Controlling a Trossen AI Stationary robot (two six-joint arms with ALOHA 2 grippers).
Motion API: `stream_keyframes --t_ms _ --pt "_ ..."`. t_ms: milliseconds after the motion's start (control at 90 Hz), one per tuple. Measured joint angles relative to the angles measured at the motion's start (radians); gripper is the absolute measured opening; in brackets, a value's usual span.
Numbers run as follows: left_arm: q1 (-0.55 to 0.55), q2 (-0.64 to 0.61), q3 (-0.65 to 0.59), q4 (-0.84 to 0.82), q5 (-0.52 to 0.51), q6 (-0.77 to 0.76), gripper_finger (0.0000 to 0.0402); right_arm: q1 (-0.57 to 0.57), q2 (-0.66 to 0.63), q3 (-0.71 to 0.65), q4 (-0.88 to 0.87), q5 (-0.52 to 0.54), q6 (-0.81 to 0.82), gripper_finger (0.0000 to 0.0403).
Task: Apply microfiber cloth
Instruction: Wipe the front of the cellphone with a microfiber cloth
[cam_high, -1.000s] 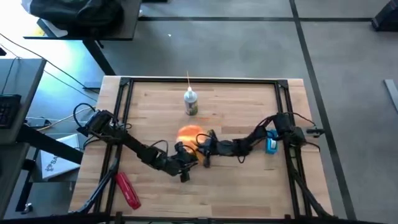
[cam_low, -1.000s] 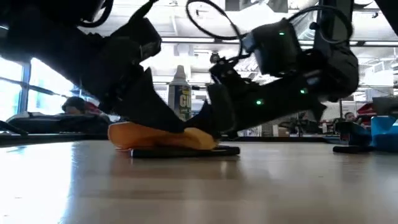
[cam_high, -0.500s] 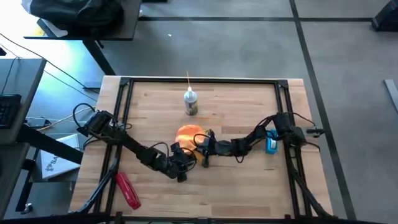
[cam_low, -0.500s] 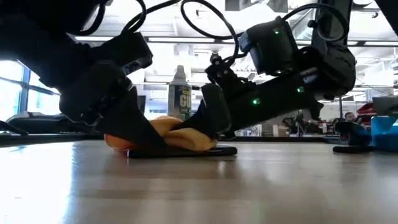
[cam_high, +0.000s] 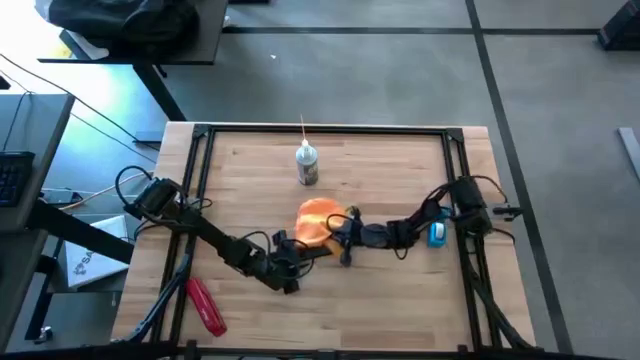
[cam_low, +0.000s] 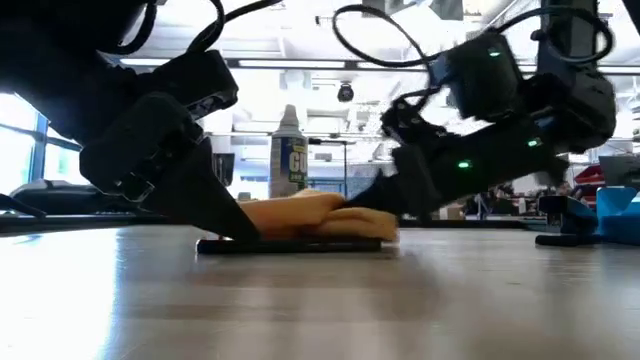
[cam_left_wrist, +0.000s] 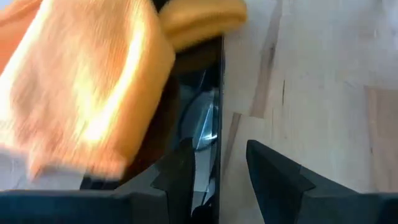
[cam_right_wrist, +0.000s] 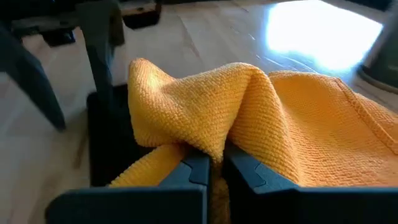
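Two dark, chunky arms trail looping black cables, the right one dotted with small green lights.

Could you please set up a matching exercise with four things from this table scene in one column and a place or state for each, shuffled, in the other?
Things:
1. microfiber cloth
2. spray bottle
3. red tool
4. black phone

Places or states:
A. lies flat under the cloth
B. stands upright at the table's far middle
C. pinched by the right gripper
D. lies near the table's front left corner

Pairs: 1-C, 2-B, 3-D, 4-A

The left gripper straddles the phone's edge.
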Motion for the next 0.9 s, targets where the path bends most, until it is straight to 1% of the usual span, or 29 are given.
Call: stream_keyframes --t_ms 100,167,278,367,422,522,578,644,700,756,811,900 --pt "-0.001 0.0 -0.001 0.003 0.001 0.0 0.0133 -0.003 -0.087 -0.093 -0.035 0.081 -0.019 0.0" --pt "-0.002 -0.001 -0.001 0.013 0.006 -0.001 0.0133 -0.014 -0.176 -0.149 -0.029 0.12 -0.028 0.0" --pt "-0.002 -0.021 -0.002 0.015 0.031 -0.016 0.0133 -0.053 -0.356 -0.224 -0.029 0.118 -0.047 0.0" --pt "-0.001 -0.055 -0.005 0.004 0.084 0.002 0.0133 -0.101 -0.523 -0.253 -0.098 0.097 -0.074 0.0" --pt "0.005 -0.086 -0.005 0.001 0.1 0.024 0.0133 -0.141 -0.624 -0.255 -0.198 0.097 -0.103 0.0" --pt "0.013 -0.161 -0.004 -0.027 0.101 0.079 0.0133 -0.234 -0.788 -0.257 -0.439 0.121 -0.114 0.0" --pt "0.013 -0.209 -0.003 -0.071 0.076 0.122 0.0133 -0.293 -0.869 -0.257 -0.563 0.128 -0.103 0.0" --pt "0.013 -0.276 -0.004 -0.132 0.016 0.175 0.0133 -0.365 -0.949 -0.257 -0.702 0.131 -0.079 0.0" --pt "0.012 -0.334 -0.005 -0.189 -0.038 0.203 0.0133 -0.419 -0.999 -0.257 -0.808 0.132 -0.048 0.0" --pt "0.018 -0.388 -0.021 -0.22 -0.065 0.22 0.0132 -0.466 -1.04 -0.257 -0.902 0.132 -0.012 0.0" --pt "0.035 -0.443 -0.052 -0.223 -0.055 0.232 0.0127 -0.504 -1.067 -0.257 -0.967 0.133 0.026 0.0" --pt "0.072 -0.531 -0.112 -0.2 -0.004 0.237 0.0113 -0.551 -1.095 -0.257 -1.041 0.127 0.066 0.0"
